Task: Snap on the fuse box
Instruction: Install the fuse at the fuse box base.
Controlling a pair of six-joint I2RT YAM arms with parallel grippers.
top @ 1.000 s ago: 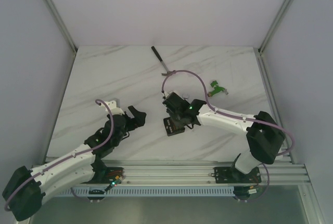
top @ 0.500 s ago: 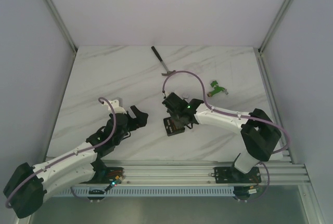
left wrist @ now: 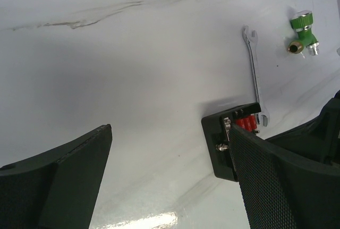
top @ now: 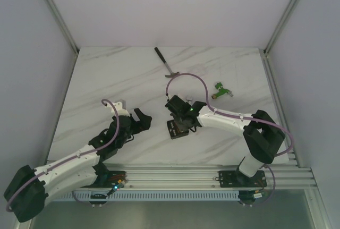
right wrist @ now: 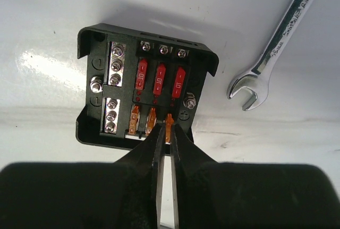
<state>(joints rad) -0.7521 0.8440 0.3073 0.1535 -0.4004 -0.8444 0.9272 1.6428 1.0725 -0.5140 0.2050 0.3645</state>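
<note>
The fuse box (top: 176,129) lies open-topped on the marble table at mid-front; it is a black square box with three red fuses in one row and orange fuses in the row below (right wrist: 143,80). My right gripper (right wrist: 166,129) hangs right over its near edge, its jaws pinched on the rightmost orange fuse (right wrist: 169,124), which stands in its slot. From above, the right gripper (top: 181,116) covers the box's far part. My left gripper (top: 139,118) stands wide open and holds nothing, a little left of the box (left wrist: 223,146).
A silver wrench (top: 165,62) lies beyond the box, its open end near the box's right corner (right wrist: 281,40). A green connector piece (top: 220,90) sits at the right back. A purple cable (top: 186,76) arches over the right arm.
The right jaws have narrowed onto the orange fuse. The left arm has crept slightly towards the box, still open.
</note>
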